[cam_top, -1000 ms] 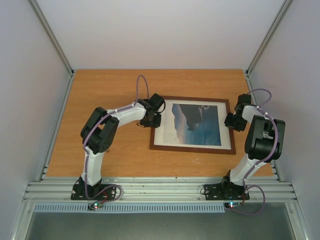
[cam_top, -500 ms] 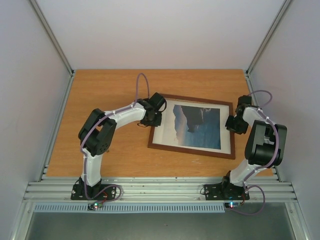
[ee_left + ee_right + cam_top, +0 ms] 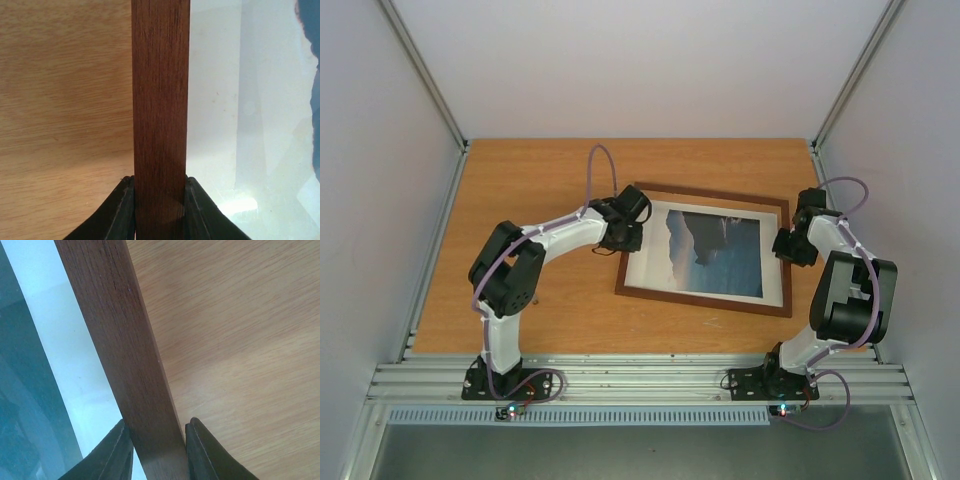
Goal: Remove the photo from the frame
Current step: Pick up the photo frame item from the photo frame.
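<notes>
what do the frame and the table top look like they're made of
The frame: likely wood, stained dark reddish-brown, matte; fine straight grain shows. The table top: pale wood or wood-look laminate, smooth; broad wavy grain, but which is unclear.

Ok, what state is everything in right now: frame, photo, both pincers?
frame: face up, skewed to the table edges, raised off the photo and mat.
photo: beneath the frame, bordered by the white mat.
left pincer: shut on the frame's left rail.
right pincer: astride the frame's right rail; cannot tell if it has clamped.
</notes>
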You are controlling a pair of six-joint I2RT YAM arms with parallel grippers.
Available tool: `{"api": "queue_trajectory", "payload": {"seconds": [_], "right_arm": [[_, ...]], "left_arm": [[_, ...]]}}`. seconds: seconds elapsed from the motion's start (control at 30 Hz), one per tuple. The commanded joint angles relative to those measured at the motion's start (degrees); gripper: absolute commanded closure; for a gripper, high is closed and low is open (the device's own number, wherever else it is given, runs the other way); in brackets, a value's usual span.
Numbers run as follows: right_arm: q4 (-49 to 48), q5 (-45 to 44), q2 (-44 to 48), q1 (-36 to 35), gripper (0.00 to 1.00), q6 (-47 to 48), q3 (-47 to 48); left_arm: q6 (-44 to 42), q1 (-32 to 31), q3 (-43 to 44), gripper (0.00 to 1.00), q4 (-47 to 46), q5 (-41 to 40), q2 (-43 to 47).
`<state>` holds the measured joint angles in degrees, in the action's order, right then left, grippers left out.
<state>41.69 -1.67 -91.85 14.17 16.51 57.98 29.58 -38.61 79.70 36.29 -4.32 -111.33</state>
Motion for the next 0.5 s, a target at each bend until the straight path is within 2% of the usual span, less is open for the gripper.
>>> {"api": "queue_trajectory", "payload": {"seconds": [0.0, 0.17, 0.3, 0.47], "right_arm": [[-1.1, -2.1, 2.3, 0.7, 0.83, -3.8, 1.4], [0.2, -0.5, 2.9, 0.2, 0.83, -3.5, 2.8], [1.5, 0.7, 3.1, -1.0, 0.81, -3.2, 4.4], [2.8, 2.0, 2.9, -2.7, 0.71, -3.0, 6.6]], "left_arm": [[1.5, 0.2, -1.6, 0.93, -2.2, 1.6, 4.4], [3.1, 1.7, -4.7, 0.99, -4.3, 3.0, 8.0], [4.8, 3.2, -7.7, 1.00, -6.0, 4.1, 11.1], [6.1, 4.4, -11.0, 1.00, -7.4, 6.3, 15.0]]}}
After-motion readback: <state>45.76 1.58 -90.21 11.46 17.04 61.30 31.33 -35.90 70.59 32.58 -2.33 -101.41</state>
